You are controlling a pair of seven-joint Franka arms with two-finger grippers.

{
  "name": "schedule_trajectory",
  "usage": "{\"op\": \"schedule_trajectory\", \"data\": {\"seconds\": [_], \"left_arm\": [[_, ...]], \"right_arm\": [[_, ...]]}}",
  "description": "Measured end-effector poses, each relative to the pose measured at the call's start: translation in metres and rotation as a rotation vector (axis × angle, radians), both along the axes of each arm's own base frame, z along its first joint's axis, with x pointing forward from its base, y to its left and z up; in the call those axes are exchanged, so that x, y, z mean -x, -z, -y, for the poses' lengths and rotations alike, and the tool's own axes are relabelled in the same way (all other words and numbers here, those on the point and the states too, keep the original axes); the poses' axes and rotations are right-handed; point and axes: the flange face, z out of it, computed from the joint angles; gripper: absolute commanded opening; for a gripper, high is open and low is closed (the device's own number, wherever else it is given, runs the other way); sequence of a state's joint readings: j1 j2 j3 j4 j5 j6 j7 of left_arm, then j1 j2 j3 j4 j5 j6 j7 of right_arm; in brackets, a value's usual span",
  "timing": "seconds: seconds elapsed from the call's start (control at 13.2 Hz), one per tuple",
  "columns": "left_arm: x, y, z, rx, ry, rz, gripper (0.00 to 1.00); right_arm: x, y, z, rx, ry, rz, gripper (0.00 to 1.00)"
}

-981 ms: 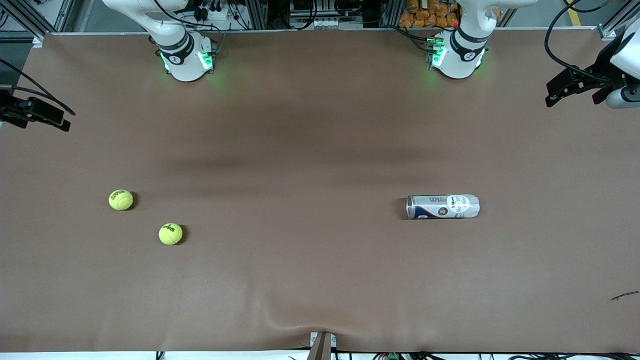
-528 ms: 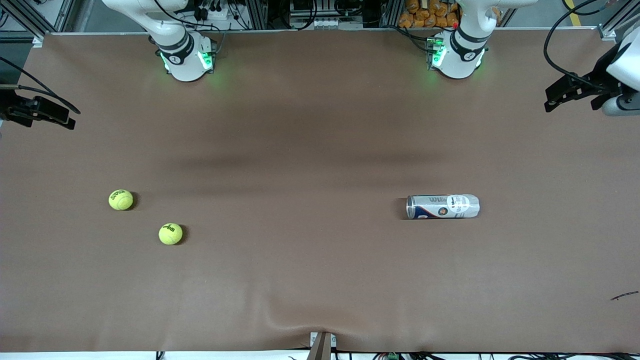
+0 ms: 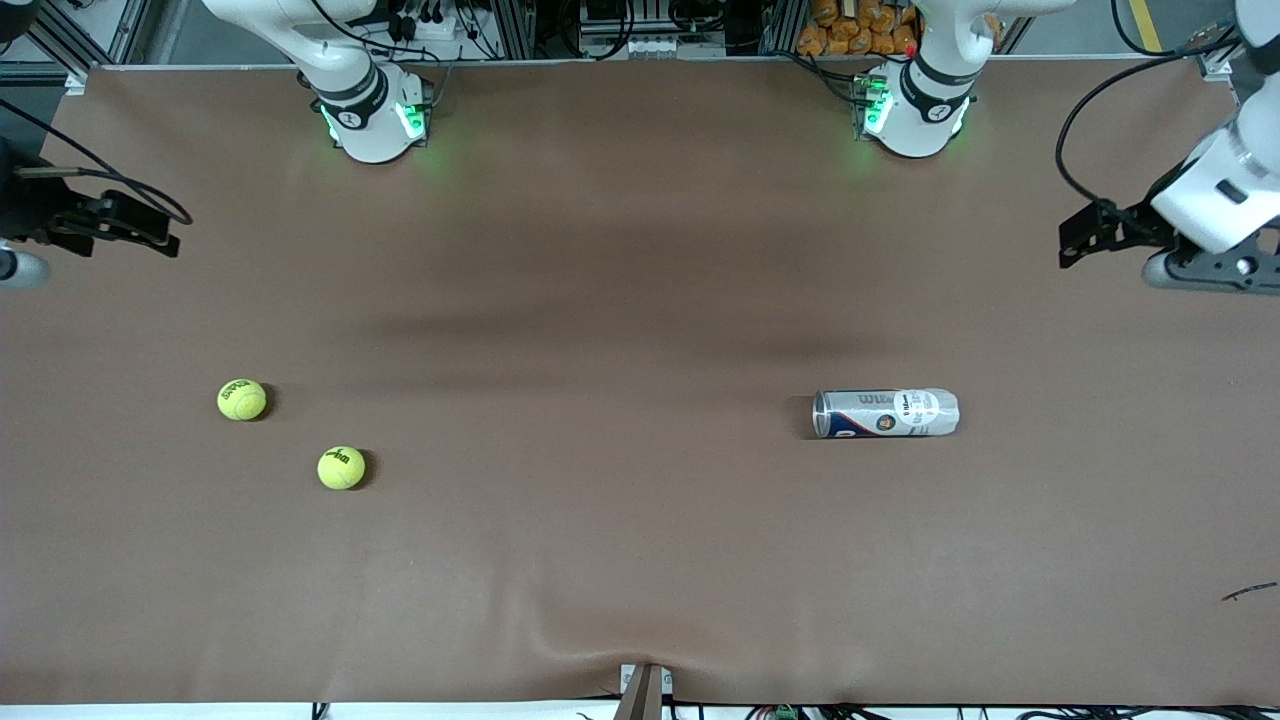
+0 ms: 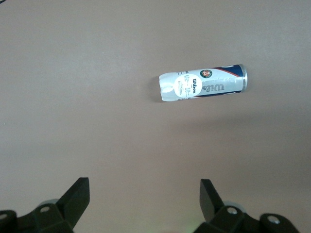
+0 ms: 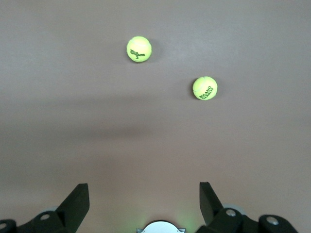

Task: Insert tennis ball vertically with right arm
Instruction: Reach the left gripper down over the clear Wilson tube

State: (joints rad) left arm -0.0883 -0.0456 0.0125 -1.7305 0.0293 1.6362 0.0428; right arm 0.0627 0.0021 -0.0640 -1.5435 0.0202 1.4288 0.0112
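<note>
Both arms are hanging out at the outer ends of the brown tabletop [image 3: 640,560] right now. The right hand [image 3: 150,232] is sitting up in the air over the tabletop's edge at the right arm's end, fingers [image 5: 77,199] spread wide apart and gripping nothing. From its wrist view you're looking past those black fingers at both tennis balls lying out ahead of it on the bare tabletop, well apart from the hand.

The first tennis ball [image 3: 242,399] is lying closer to the right hand, and the second tennis ball [image 3: 341,467] is sitting a bit nearer to the front camera and more toward the middle of the tabletop. The two are near each other but not touching.

The left hand [image 3: 1085,235] is hovering over the left arm's end of the tabletop, also wide open and empty. The ball can [image 3: 886,412] is lying on its side out ahead of it, well apart, with its metal rim end pointing toward the middle of the tabletop. It's got a white and blue Wilson label. I can't tell if anything's inside it.
</note>
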Motion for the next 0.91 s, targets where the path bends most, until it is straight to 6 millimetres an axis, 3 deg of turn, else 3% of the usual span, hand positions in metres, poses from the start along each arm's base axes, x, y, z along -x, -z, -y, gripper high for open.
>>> {"op": "schedule_trajectory", "data": {"seconds": [0.45, 0.91], "left_arm": [[-0.014, 0.026, 0.016, -0.001, 0.032, -0.006, 1.0], [-0.015, 0.099, 0.08, 0.005, 0.236, -0.025, 1.0]], "right_arm": [[-0.001, -0.002, -0.001, 0.0, -0.002, 0.01, 1.0], [-0.001, -0.002, 0.001, 0.0, 0.001, 0.014, 1.0]]}}
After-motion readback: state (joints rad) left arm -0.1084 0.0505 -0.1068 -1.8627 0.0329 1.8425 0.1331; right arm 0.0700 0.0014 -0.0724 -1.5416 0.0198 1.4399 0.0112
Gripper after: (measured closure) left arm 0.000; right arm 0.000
